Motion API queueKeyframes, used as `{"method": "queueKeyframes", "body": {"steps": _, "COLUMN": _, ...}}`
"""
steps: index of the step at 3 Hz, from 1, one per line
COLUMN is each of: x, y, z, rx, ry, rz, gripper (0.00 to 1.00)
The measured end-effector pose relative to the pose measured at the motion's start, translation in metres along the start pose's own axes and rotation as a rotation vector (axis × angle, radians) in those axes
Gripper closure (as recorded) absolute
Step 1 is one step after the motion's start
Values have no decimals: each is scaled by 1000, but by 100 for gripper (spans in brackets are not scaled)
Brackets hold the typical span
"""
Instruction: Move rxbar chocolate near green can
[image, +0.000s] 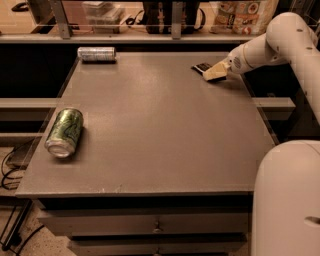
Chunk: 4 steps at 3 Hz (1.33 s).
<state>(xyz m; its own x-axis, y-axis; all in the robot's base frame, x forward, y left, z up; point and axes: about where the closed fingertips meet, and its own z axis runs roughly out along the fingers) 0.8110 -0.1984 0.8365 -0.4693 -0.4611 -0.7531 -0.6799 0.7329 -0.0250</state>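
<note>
The rxbar chocolate (202, 67), a small flat black bar, lies on the grey table (165, 125) at the far right, partly covered by my gripper. My gripper (215, 74) is low over the table, right at the bar's right end. The green can (64, 132) lies on its side near the table's left edge, its silver end facing the front. It is far from the bar, across the table.
A slim silver-grey can (96, 53) lies on its side at the table's far left corner. A shelf with bags and boxes (240, 15) runs behind the table. My white base (287, 200) fills the lower right. Drawers are below the tabletop.
</note>
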Motion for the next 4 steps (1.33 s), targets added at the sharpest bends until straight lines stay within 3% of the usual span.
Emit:
{"method": "queueKeyframes", "body": {"steps": 1, "x": -46, "y": 11, "z": -34, "rx": 39, "ry": -43, "rz": -124, "gripper": 100}}
{"method": "queueKeyframes", "body": {"steps": 3, "x": -179, "y": 47, "z": -144, "rx": 173, "ry": -169, "rz": -481, "gripper": 100}}
{"method": "queueKeyframes", "body": {"steps": 4, "x": -229, "y": 62, "z": -189, "rx": 240, "ry": -234, "rz": -617, "gripper": 100}}
